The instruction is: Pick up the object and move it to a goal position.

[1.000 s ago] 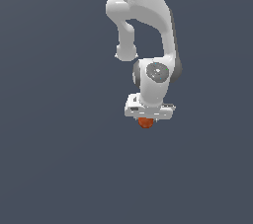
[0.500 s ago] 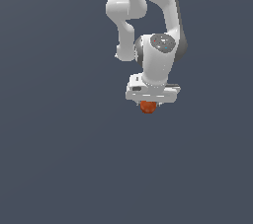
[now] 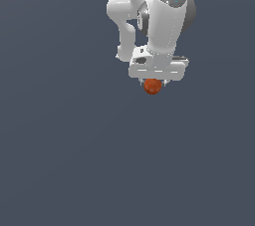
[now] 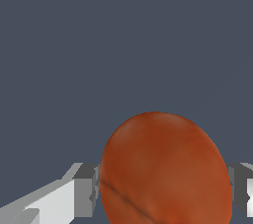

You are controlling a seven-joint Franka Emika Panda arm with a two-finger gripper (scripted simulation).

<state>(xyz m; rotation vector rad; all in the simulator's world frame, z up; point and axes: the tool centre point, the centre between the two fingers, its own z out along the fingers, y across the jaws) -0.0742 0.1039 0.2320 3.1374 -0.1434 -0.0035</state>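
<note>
**Ball held between the jaws**

The white gripper (image 3: 152, 83) points down from the arm (image 3: 162, 21), its jaws closed on the reddish-orange ball (image 3: 152, 86). In the exterior view the ball sits directly beneath the gripper's body, its lower half showing below the fingertips. In the wrist view the ball (image 4: 165, 168) fills the space between the two grey fingers (image 4: 85, 188), touching both. Behind it lies only a plain dark grey-blue background (image 3: 60, 145).

You've got a reddish-orange ball (image 3: 152, 86), faintly mottled with a darker streak, under a white gripper (image 3: 154, 82) with grey fingers (image 4: 87, 189), all against a flat slate-blue backdrop (image 3: 60, 150).
</note>
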